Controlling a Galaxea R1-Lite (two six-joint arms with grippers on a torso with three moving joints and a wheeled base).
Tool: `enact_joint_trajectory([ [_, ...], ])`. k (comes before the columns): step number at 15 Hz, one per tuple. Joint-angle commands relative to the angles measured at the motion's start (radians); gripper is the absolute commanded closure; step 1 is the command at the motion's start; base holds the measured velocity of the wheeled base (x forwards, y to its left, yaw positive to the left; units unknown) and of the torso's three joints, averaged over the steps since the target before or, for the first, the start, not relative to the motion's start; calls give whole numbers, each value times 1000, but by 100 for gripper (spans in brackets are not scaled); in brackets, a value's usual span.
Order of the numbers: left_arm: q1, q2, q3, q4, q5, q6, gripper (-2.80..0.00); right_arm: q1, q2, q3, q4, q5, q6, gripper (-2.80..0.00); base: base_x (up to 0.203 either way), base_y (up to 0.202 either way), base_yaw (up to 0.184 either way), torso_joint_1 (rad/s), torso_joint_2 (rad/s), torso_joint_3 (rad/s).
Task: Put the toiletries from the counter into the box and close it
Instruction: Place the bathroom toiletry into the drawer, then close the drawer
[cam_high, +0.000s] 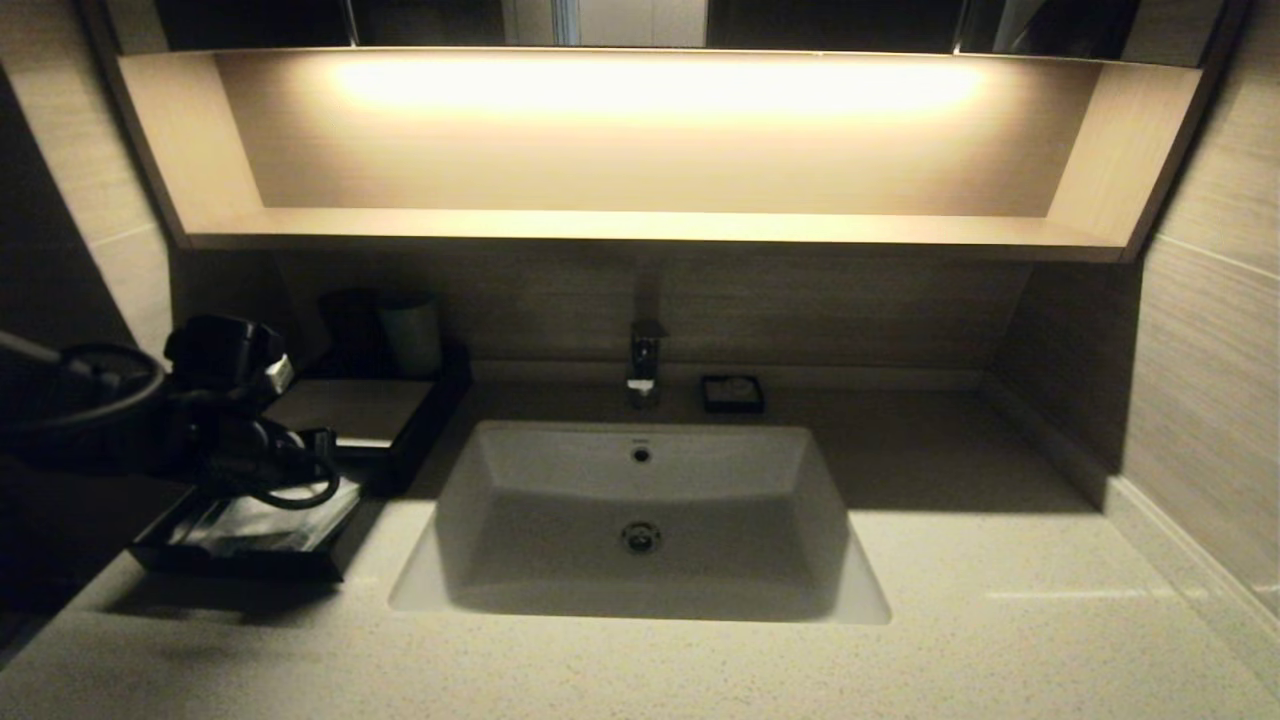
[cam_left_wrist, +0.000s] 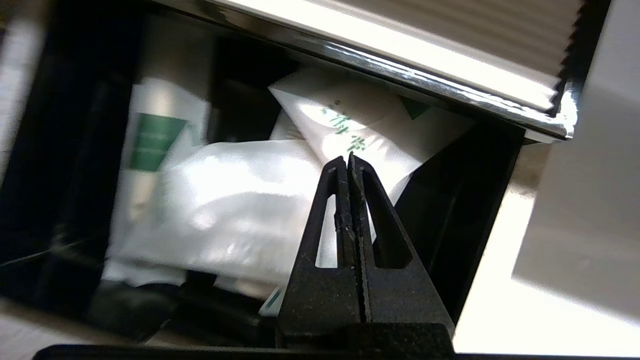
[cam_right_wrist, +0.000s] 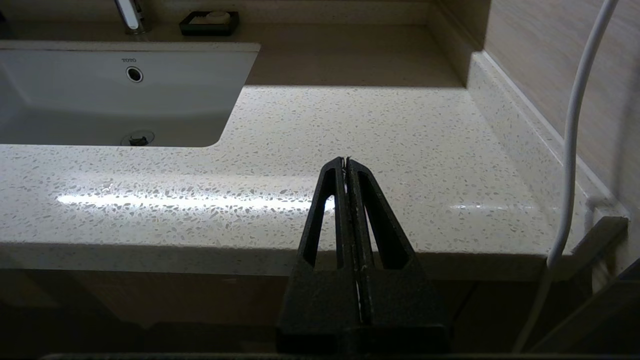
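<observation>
The black box stands open on the counter left of the sink. Several white toiletry packets with green print lie in it. In the left wrist view they show as a sachet with green writing, a plain white sachet and a packet with a green label, inside the box's black wall. My left gripper is shut and empty, just above the packets. A light panel with a shiny edge borders the box's far side. My right gripper is shut and empty, before the counter's front edge.
A white sink with a tap fills the middle. A small black soap dish sits behind it. A black tray with cups stands behind the box. Walls close both sides; a white cable hangs at the right.
</observation>
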Motion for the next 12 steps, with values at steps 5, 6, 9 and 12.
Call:
enact_joint_trajectory([
  [5,45,-142,72,90,3,10,0,0,-2,2,0,0,-1,0,0,0,0,0,0,0],
  [6,51,-147,91,94,3,11,0,0,-2,2,0,0,-1,0,0,0,0,0,0,0],
  [9,56,-174,141,94,2,12,0,0,-2,2,0,0,-1,0,0,0,0,0,0,0],
  [12,56,-206,180,94,2,12,0,0,-2,2,0,0,-1,0,0,0,0,0,0,0],
])
